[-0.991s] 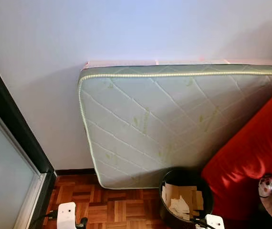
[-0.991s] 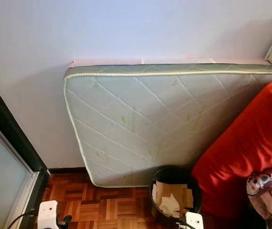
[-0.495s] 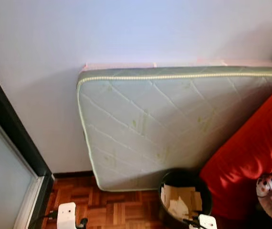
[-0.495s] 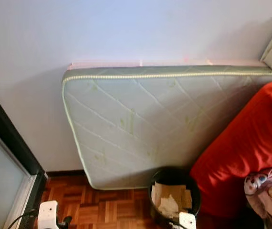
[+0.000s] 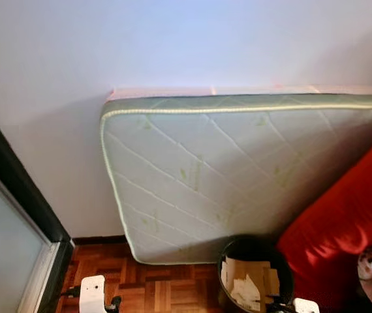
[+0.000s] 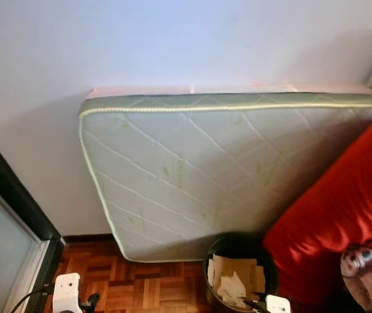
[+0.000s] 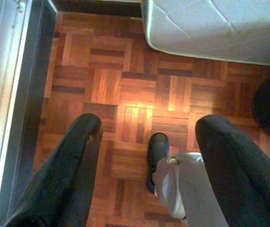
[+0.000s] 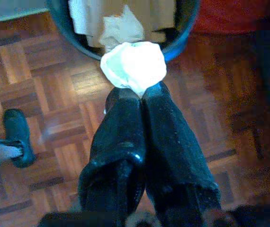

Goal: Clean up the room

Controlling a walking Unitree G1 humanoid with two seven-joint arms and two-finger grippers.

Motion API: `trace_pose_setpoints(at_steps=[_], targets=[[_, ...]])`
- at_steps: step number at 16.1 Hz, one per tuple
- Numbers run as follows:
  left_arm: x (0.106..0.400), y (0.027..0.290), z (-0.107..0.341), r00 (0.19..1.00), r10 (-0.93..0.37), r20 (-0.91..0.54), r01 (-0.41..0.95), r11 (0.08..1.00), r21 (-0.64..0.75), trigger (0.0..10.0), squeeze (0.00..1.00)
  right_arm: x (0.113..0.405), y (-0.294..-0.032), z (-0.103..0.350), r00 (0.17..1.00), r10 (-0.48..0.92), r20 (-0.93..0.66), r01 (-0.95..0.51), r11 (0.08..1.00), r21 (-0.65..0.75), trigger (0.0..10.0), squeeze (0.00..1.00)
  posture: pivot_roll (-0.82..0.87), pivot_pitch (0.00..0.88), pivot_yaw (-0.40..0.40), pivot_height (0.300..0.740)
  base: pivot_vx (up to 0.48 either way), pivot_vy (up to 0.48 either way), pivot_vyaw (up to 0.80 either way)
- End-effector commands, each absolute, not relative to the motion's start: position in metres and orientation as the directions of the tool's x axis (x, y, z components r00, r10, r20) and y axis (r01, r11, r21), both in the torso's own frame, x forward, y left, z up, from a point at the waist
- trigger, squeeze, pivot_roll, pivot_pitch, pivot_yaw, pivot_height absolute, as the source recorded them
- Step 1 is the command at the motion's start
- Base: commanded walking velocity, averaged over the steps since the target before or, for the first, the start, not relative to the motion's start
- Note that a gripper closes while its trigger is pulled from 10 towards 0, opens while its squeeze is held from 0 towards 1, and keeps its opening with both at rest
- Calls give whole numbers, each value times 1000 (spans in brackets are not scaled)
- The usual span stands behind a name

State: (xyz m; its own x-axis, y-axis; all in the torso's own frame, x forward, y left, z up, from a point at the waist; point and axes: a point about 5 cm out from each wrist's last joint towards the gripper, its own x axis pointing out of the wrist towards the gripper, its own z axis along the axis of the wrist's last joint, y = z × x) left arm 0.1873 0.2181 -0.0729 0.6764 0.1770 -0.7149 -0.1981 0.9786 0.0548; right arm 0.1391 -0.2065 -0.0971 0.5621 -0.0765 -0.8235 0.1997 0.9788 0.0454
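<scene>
Head camera swung slightly; bin (image 5: 254, 277) sat at 5 o'clock. Right gripper (image 8: 139, 92) pinched a white paper wad (image 8: 133, 66) just short of the rim — drop looked imminent. Left gripper (image 7: 147, 127) spread wide, holding nothing

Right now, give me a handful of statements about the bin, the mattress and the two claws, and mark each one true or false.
1. The right claw is shut on a crumpled white tissue. True.
2. The black bin has nothing in it. False: it holds cardboard and paper scraps.
3. The mattress lies flat on the floor. False: it stands on edge, leaning against the wall.
4. The left claw is open over parquet floor, holding nothing. True.
5. The tissue is already inside the bin. False: it is pinched at the right claw's fingertips, near the bin's rim.
</scene>
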Motion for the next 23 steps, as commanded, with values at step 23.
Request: trace_pose_setpoints(at_steps=[23], targets=[[184,221,-74,664,181,-725,-201,978,60,10000,0,159,-182,-94,578,-43,-815,180,981,76,10000,0,126,0,-54,730,262,0,0]])
